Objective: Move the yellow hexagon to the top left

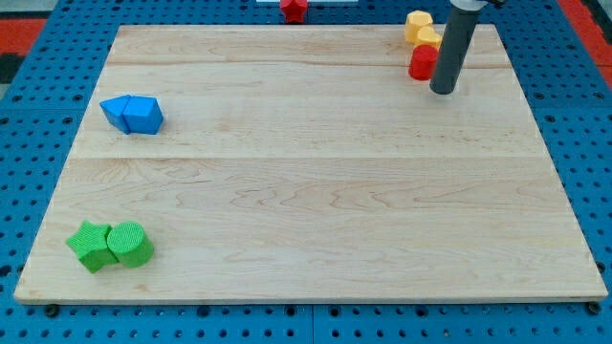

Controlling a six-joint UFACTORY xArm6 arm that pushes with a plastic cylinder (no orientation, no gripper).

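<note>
Resting at the board's one-o'clock corner, my tip touches the red block at its four o'clock; the yellow hexagon sits beyond. No claw exists.

Upright rod, my tip down

A pale wooden tabletop of joined planks fills most of my view, evenly lit, without hard shadows. Around it lies a blue perforated base, with red edging at the view's top corners.
</note>
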